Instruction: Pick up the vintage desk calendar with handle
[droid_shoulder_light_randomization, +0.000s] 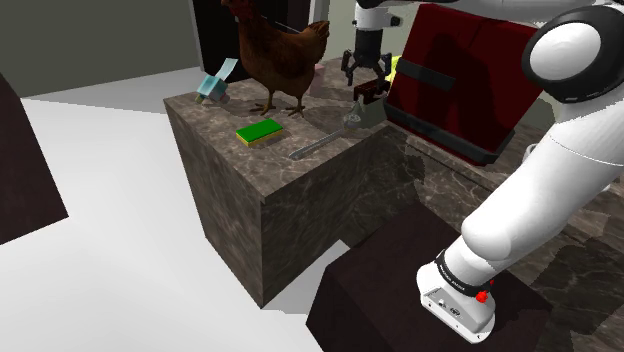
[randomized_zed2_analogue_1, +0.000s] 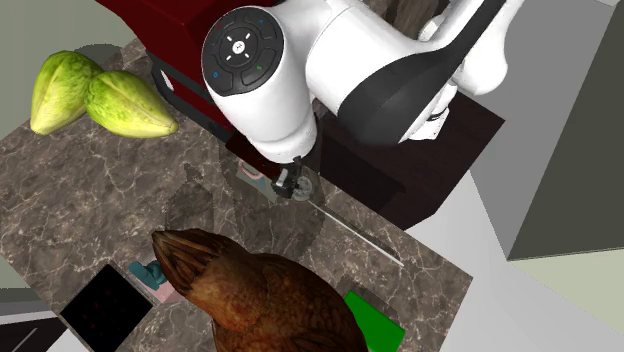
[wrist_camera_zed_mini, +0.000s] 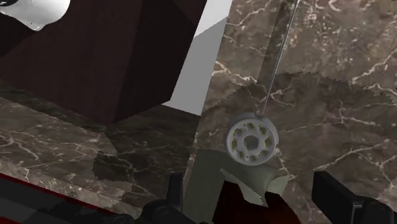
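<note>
While the veined brown marble tabletop (droid_shoulder_light_randomization: 215, 125) carries a brown hen figure (droid_shoulder_light_randomization: 283, 55), the black pincer (droid_shoulder_light_randomization: 364, 78) hangs open above the small grey-framed, dark red desk calendar (droid_shoulder_light_randomization: 368, 97), at the hen's 3 o'clock in the shoulder view. A slim grey round-headed utensil (wrist_camera_zed_mini: 252, 140) lies beside it.

Grey/dk-red desk cal. (wrist_camera_zed_mini: 215, 183) — on counter (droid_shoulder_light_randomization: 300, 125)

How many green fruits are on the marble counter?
2. The left fruit and the right fruit lie touching on the counter at the second exterior view's upper left; the arm may hide others.
</note>
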